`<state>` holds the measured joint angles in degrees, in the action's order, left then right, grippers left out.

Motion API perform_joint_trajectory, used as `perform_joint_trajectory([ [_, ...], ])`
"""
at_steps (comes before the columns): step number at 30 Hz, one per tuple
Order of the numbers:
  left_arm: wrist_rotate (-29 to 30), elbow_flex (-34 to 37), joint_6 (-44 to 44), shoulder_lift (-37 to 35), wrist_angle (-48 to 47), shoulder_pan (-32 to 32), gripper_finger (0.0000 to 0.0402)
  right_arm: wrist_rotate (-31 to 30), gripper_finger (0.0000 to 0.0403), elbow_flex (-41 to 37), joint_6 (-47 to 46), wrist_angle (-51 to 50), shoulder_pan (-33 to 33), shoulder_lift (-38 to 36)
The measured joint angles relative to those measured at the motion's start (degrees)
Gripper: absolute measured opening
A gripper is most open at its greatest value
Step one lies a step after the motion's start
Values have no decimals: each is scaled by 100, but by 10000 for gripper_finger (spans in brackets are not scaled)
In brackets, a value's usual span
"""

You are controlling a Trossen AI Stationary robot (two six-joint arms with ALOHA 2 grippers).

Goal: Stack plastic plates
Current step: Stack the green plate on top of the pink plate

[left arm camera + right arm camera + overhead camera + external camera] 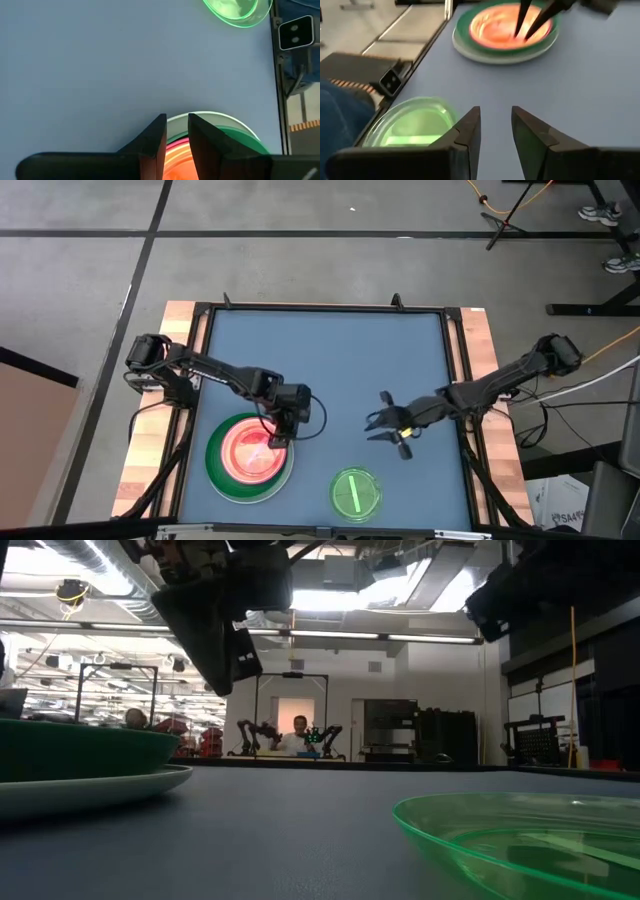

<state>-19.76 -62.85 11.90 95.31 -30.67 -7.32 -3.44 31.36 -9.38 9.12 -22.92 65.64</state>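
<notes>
A stack of plates [250, 458] sits near the table's near-left corner. A large pale plate [100, 785] is at the bottom, with a dark green plate [80, 750] on it and pink and orange plates [495, 25] on top. A small translucent green plate [355, 492] lies alone on the mat by the near edge. My left gripper [277, 440] hangs over the stack's right side, fingers narrowly open and pointing down, clear of the plates in the low view. My right gripper [375, 425] is open. It hovers above bare mat, right of the stack and beyond the small green plate [410, 122].
The blue mat is bare across its far half [320, 350]. A raised black frame [455, 380] and wooden side boards [485, 350] border it. A small camera block [295, 32] sits at the near edge. A person's blue-clad leg [340, 110] shows just off the table there.
</notes>
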Motion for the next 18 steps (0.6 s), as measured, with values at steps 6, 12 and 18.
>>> perform_joint_trajectory([
  [6,274,0,0,0,-7,-128,73,744,104,622,-617,-634,0,958],
  [12,574,0,0,0,-8,-261,73,1351,104,841,-1163,-752,0,1628],
  [18,583,0,0,2,-7,-412,73,1413,104,841,-1481,-767,0,2000],
])
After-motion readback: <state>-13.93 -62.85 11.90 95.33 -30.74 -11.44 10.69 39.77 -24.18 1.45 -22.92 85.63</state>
